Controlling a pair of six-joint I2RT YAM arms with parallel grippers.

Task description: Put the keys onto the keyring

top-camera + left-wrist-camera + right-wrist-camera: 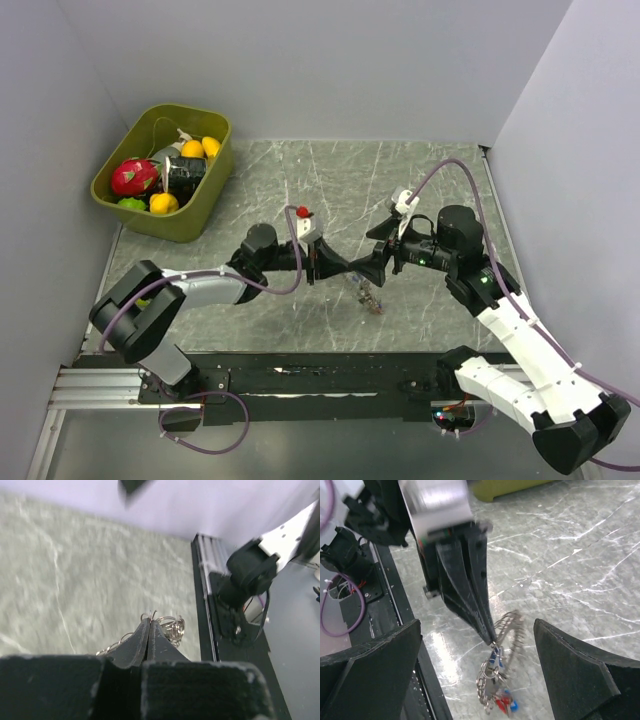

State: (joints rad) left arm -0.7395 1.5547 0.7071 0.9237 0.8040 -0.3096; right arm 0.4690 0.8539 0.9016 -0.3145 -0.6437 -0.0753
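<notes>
My left gripper [350,268] is shut, its tips [149,621] pinching the thin wire of the keyring [512,630] above the marble table. The ring's silvery coil [172,626] shows just past those tips. Under it hangs a cluster of small rings, and the keys [506,705] with red and blue heads dangle at its bottom, close to the table [372,300]. My right gripper [477,625] faces the left one from the right [380,262], open wide. Its two fingers stand on either side of the ring without touching it. The ring looks blurred.
A green bin [215,190] holding fruit sits at the back left of the table. A black rail [300,380] runs along the near edge by the arm bases. Grey walls close in on both sides.
</notes>
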